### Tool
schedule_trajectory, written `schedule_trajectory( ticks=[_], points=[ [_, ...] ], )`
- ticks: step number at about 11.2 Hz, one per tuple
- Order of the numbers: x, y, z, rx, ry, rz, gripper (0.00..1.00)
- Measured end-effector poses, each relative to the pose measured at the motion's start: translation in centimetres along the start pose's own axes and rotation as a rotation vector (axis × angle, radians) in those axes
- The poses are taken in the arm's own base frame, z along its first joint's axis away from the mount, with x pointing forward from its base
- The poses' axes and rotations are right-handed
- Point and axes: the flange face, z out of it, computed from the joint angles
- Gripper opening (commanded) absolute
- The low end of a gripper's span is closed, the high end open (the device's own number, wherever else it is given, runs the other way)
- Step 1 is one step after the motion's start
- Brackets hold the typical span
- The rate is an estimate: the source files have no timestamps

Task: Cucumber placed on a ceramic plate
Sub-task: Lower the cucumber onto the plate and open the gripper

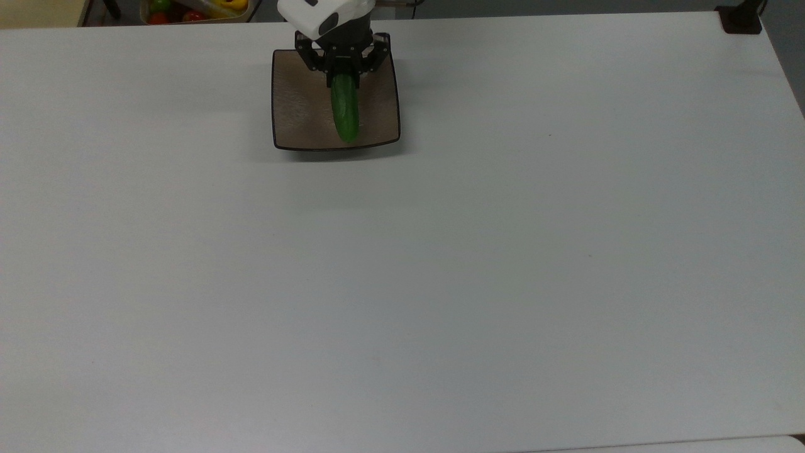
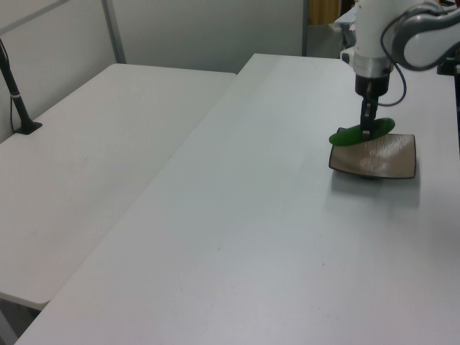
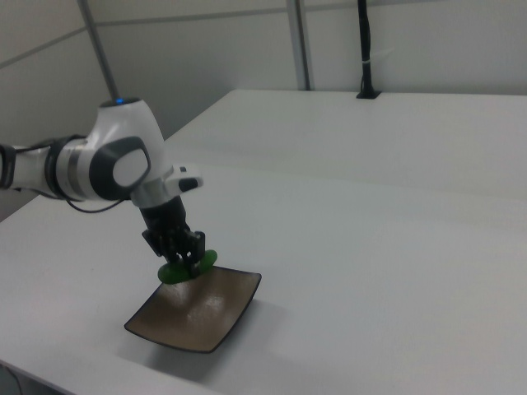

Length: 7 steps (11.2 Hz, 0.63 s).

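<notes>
Top view: the pincer (image 1: 343, 74) grasps the cucumber (image 1: 345, 116) above the ceramic plate (image 1: 299, 113), near the tabletop's (image 1: 440, 283) far edge. Remaining, by estimate: lowering and release.

— What is the room like?
— A broad, matte white bench (image 1: 440, 283) fills it, with a second white table (image 2: 93, 151) butted against it on the left view's left.
— And behind?
— Pale grey partition walls (image 3: 206, 58) with thin metal uprights (image 2: 113, 32). A black post (image 3: 365, 49) stands clamped at the far table edge in the right view.
</notes>
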Motion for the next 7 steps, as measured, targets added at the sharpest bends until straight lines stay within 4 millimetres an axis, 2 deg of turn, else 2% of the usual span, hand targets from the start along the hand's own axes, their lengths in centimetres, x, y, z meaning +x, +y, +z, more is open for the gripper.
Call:
schedule_trajectory(
  ticks=[2, 4, 5, 7],
  points=[
    [-1.2, 0.7, 2.6, 0.004, 0.023, 0.015, 0.01],
    [-2.2, 1.0, 3.5, 0.004, 0.014, 0.022, 0.15],
    [-2.5, 1.1, 3.6, 0.003, 0.011, 0.025, 0.36],
    [-2.9, 1.3, 4.0, 0.004, 0.000, 0.029, 0.57]
  ],
)
